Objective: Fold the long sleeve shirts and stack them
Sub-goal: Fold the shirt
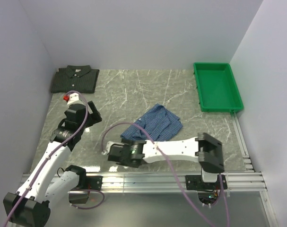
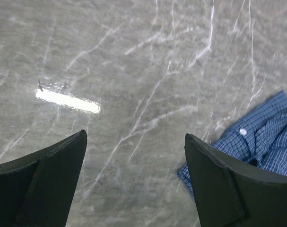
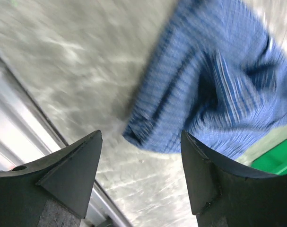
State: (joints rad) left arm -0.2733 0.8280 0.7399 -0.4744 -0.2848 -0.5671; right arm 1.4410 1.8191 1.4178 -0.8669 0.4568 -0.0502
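Left fingers spread apart, nothing between them, hanging over bare tabletop. Right fingers also spread and empty, low over the near-left edge of the blue check shirt. That wrist view is blurred, so I can't tell which edge or hem it is.

Blue check shirt lies crumpled mid-tabletop, bunched, with a white button showing in the left wrist view. It sits just right of the left fingers and doesn't touch them. Dark check shirt looks folded, collar up, at the far-left corner. Green tray is far right, well apart from both shirts.

Step in hand, as I judge it: get hold of the blue shirt and flatten it before any fold.
- Right fingers should drop on the near corner and pinch one layer only, not the bunch.
- Left fingers need to swing right to a separate edge.
- Then pull the two grips apart to spread the cloth.

Risks: grabbing stacked layers would drag the whole wad, and a fingertip could scrape the tabletop. After folding, the stack likely goes on the dark shirt.
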